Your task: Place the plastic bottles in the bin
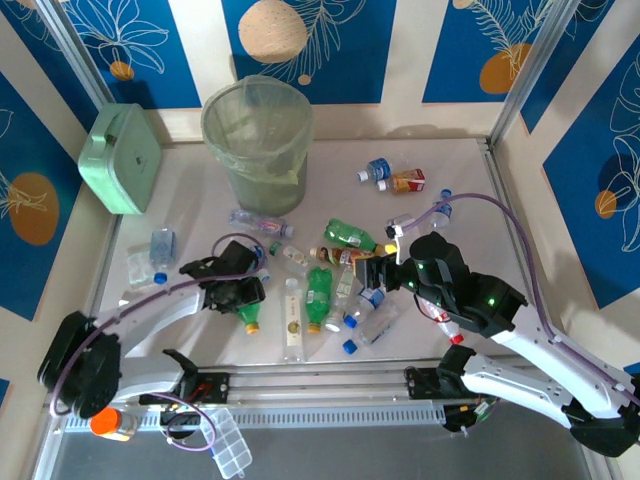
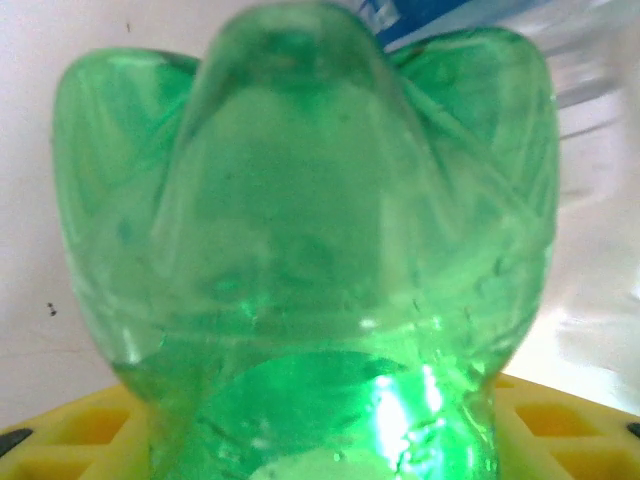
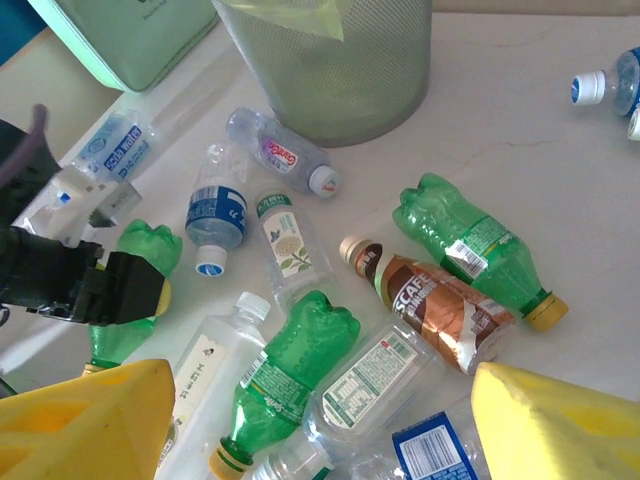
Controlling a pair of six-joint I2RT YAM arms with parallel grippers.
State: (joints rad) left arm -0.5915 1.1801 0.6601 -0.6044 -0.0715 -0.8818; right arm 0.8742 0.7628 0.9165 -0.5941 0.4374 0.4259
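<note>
Tall round translucent grey-green bin (image 1: 262, 175) with a pale liner stands upper centre of the top view, mouth up, well apart from the work. Left gripper (image 1: 238, 292), lower left of centre, has its yellow fingers (image 2: 60, 435) flanking the middle of a small green plastic bottle with a yellow cap (image 1: 247, 315). Jaws are partly open; can't tell if the pads bite yet. Best to seat the pads on the straight body, not the lobed base, and squeeze lightly, as the thin wall probably buckles. Lift straight up before swinging to the bin: a clear plastic bottle with a blue label (image 2: 590, 60) lies just behind. Right gripper (image 3: 320, 395), jaws wide, holding nothing, hovers over the scattered plastic bottles (image 3: 290, 365) at centre-right.
</note>
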